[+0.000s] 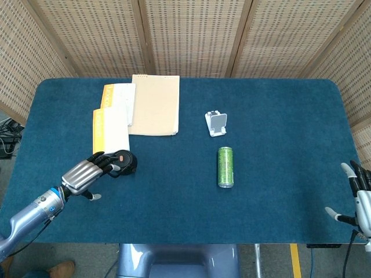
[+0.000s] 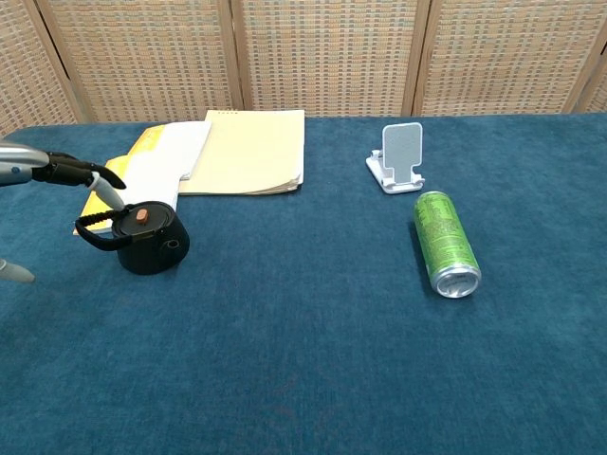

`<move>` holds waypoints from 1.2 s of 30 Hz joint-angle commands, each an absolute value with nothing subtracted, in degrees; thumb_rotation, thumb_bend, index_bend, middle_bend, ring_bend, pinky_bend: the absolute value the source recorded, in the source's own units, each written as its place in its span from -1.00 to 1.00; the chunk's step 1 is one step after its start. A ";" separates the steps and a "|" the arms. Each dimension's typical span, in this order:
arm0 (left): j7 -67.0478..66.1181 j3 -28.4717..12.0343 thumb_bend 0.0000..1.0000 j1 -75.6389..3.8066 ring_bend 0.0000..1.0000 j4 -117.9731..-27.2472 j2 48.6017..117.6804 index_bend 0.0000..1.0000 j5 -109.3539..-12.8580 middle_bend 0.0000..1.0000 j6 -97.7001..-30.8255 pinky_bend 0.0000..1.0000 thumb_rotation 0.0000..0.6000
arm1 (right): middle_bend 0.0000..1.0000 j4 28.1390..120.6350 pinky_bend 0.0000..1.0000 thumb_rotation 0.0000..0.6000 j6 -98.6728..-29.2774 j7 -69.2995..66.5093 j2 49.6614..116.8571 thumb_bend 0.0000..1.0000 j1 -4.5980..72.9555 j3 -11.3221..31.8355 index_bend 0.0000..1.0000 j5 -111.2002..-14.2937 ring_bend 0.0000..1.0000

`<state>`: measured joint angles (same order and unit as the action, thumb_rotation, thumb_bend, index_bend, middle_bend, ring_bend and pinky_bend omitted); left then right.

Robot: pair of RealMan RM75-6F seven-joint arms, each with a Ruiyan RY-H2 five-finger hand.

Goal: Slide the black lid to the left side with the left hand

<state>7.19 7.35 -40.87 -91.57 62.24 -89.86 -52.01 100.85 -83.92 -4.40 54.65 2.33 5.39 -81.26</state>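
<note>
The black lid [image 1: 124,161] is a round pot with an orange dot on top and a loop handle on its left; it stands on the blue table [image 1: 278,121] just below the yellow-edged booklets. It also shows in the chest view as the black lid [image 2: 147,238]. My left hand [image 1: 84,174] lies just left of it, fingers spread and holding nothing. Its fingertips [image 2: 106,187] hover over the loop handle, with a small gap showing. My right hand [image 1: 358,198] hangs at the table's right edge, fingers apart and empty.
Two yellow-edged booklets [image 1: 113,124] and a tan folder [image 1: 155,104] lie behind the lid. A white phone stand [image 1: 216,123] and a green can [image 1: 225,167] lying on its side sit right of centre.
</note>
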 commanded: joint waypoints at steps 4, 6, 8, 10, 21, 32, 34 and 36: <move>10.18 7.79 -0.63 -40.00 -0.67 -87.91 64.41 -0.58 -91.36 -0.71 -51.85 -1.00 1.00 | -1.00 100.84 -1.00 1.00 -83.62 -3.79 54.94 -1.00 2.53 5.40 -1.00 -81.04 -1.00; 10.76 7.77 -0.63 -39.91 -0.65 -87.00 64.87 -0.59 -91.57 -0.70 -51.77 -1.00 1.00 | -1.00 100.87 -1.00 1.00 -83.52 -3.55 55.02 -1.00 2.59 5.38 -1.00 -80.96 -1.00; 11.54 7.40 -0.62 -39.64 -0.65 -85.93 65.69 -0.59 -91.44 -0.70 -52.09 -1.00 1.00 | -1.00 100.89 -1.00 1.00 -83.34 -3.17 55.16 -1.00 2.67 5.29 -1.00 -80.95 -1.00; 12.16 7.08 -0.62 -39.41 -0.65 -85.18 66.31 -0.60 -91.46 -0.70 -52.50 -1.00 1.00 | -1.00 100.92 -1.00 1.00 -83.33 -3.00 55.23 -1.00 2.68 5.27 -1.00 -80.92 -1.00; 12.58 6.76 -0.62 -39.22 -0.65 -83.46 67.63 -0.58 -91.42 -0.70 -51.78 -1.00 1.00 | -1.00 100.90 -1.00 1.00 -83.24 -2.88 55.36 -1.00 2.75 5.24 -1.00 -80.90 -1.00; 13.04 6.80 -0.62 -39.14 -0.55 -82.20 69.26 -0.55 -92.16 -0.63 -51.39 -1.00 1.00 | -1.00 100.77 -1.00 1.00 -83.09 -2.39 55.67 -1.00 2.87 5.23 -1.00 -80.72 -1.00; 12.89 6.78 -0.62 -39.11 -0.54 -82.04 69.41 -0.55 -92.24 -0.61 -51.39 -1.00 1.00 | -1.00 100.77 -1.00 1.00 -83.12 -2.20 55.76 -1.00 2.88 5.24 -1.00 -80.69 -1.00; 12.79 6.74 -0.62 -39.08 -0.54 -81.99 69.48 -0.55 -92.24 -0.60 -51.39 -1.00 1.00 | -1.00 100.78 -1.00 1.00 -83.11 -2.13 55.80 -1.00 2.89 5.23 -1.00 -80.69 -1.00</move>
<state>12.79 6.74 -39.09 -81.99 69.48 -92.23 -51.39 100.78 -83.12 -2.15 55.79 2.89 5.23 -80.69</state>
